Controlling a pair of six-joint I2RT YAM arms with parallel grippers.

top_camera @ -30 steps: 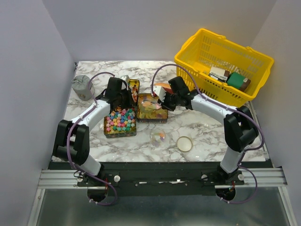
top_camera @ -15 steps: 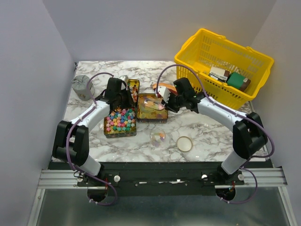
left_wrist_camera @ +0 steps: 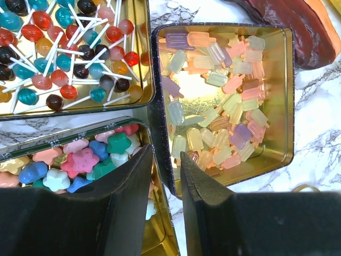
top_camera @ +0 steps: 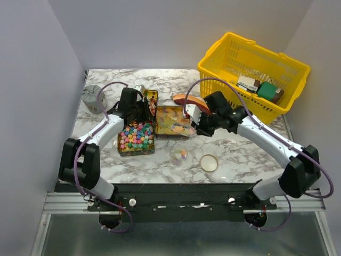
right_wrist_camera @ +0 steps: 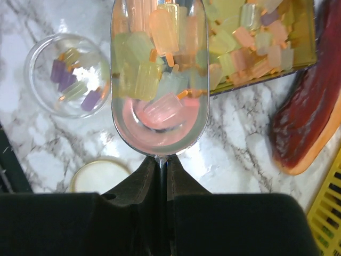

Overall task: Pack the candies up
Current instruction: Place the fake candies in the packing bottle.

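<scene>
Three gold tins hold the candies: pastel stars point(left_wrist_camera: 80, 160), lollipops point(left_wrist_camera: 69, 53) and pastel popsicle-shaped pieces point(left_wrist_camera: 224, 96). My left gripper point(left_wrist_camera: 166, 165) stands astride the touching walls of the star tin point(top_camera: 136, 137) and the popsicle tin point(top_camera: 171, 121), its jaws a little apart, one finger inside the star tin. My right gripper point(right_wrist_camera: 162, 162) is shut on the thin handle of a clear scoop point(right_wrist_camera: 158, 80) loaded with popsicle pieces. The scoop hangs over the marble, between the popsicle tin point(right_wrist_camera: 256, 48) and a small clear bowl point(right_wrist_camera: 66, 74) that holds a few pieces.
A round lid point(top_camera: 209, 162) lies near the bowl point(top_camera: 178, 154). A reddish-brown slab point(top_camera: 189, 100) lies behind the tins. At the back right a yellow basket point(top_camera: 253, 74) holds boxed packets, and a grey object point(top_camera: 92, 98) sits at the back left.
My right arm has drawn the loaded scoop out of the popsicle tin, rightward and toward the near edge. The left gripper's jaws have widened a little where they stand.
</scene>
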